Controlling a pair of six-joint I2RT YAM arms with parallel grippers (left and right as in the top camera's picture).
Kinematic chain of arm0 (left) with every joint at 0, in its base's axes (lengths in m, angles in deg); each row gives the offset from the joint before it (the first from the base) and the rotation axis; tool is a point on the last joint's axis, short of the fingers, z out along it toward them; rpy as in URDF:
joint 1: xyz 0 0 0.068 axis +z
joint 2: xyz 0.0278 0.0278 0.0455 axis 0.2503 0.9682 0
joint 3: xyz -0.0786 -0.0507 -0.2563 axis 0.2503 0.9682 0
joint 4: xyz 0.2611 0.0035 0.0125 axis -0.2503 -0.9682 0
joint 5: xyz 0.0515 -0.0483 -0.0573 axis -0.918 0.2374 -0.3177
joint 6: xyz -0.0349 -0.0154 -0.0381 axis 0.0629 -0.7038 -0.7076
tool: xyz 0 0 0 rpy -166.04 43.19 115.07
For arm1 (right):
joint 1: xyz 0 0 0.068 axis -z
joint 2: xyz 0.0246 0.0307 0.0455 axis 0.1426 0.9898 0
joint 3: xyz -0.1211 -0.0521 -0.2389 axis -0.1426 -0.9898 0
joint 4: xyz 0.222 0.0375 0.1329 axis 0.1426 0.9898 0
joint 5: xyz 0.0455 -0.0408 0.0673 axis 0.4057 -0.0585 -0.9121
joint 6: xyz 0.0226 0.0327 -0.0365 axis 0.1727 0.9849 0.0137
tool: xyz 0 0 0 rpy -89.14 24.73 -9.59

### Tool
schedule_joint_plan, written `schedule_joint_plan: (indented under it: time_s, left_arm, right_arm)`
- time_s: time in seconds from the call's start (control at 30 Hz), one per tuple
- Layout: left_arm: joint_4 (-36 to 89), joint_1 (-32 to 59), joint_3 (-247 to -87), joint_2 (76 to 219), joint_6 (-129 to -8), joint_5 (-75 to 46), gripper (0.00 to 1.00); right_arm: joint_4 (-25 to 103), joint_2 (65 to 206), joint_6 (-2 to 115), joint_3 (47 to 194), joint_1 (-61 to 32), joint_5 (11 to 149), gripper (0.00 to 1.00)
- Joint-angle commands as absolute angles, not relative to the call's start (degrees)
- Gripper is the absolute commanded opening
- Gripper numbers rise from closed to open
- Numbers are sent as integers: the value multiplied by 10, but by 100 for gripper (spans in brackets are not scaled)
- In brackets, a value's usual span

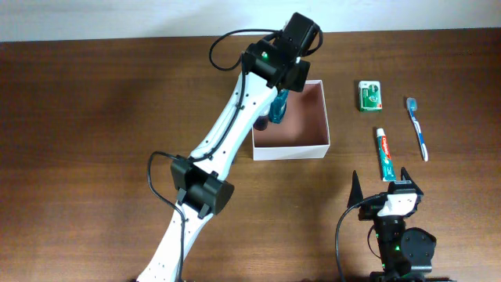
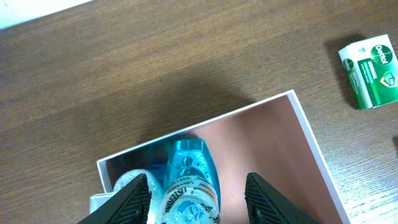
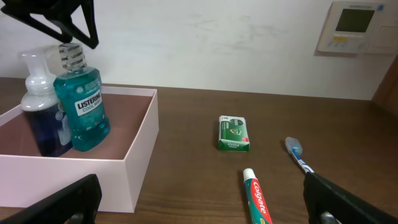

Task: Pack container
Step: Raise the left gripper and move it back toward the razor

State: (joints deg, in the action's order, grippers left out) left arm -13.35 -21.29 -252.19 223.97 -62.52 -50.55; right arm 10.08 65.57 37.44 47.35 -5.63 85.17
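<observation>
The container (image 1: 291, 151) is a square white-walled box with a pinkish inside at mid table. A blue-green Listerine bottle (image 1: 279, 106) stands upright in its back left corner beside a dark blue pump bottle (image 3: 40, 121). My left gripper (image 2: 200, 198) is open just above the Listerine bottle (image 2: 186, 180), with a finger on each side and a gap to both. It also shows in the right wrist view (image 3: 62, 22) over the cap. My right gripper (image 3: 205, 205) is open and empty, well above the table near its front, facing forward toward the toothpaste.
Right of the container lie a small green packet (image 1: 370, 95), a blue toothbrush (image 1: 416, 128) and a Colgate toothpaste tube (image 1: 383, 154). The toothpaste (image 3: 258, 199) lies just ahead of my right gripper. The container's right half (image 2: 267, 143) holds nothing.
</observation>
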Motion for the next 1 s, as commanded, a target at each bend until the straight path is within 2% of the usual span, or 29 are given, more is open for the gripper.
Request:
schedule_joint_plan:
  time_s: [0.0, 0.13, 0.47, 0.5, 0.53, 0.57, 0.7, 0.77, 0.97]
  left_arm:
    - [-132, -204, -2551, 2234, -596, -508, 52]
    - [-137, -194, -2581, 2225, -592, -508, 58]
    - [-146, -131, -2609, 2128, -593, -560, 60]
    - [-154, -122, -2609, 2116, -593, -560, 61]
    - [-163, -114, -2609, 2107, -593, -562, 68]
    - [-175, -103, -2609, 2098, -593, -562, 71]
    - [-240, -63, -2609, 2076, -596, -561, 70]
    - [-273, -46, -2609, 2073, -600, -561, 72]
    - [-360, -1, -2608, 2073, -600, -562, 96]
  right_arm:
    - [104, 650, 372, 471, -59, 847, 99]
    - [104, 650, 372, 471, -59, 847, 99]
    - [104, 650, 372, 471, -59, 847, 99]
    - [104, 650, 372, 471, -59, 847, 99]
    - [104, 650, 372, 471, -59, 847, 99]
    - [104, 650, 372, 471, -59, 847, 99]
    - [104, 650, 372, 471, -59, 847, 99]
    - [104, 650, 372, 471, -59, 847, 99]
    - [104, 650, 372, 471, -59, 847, 99]
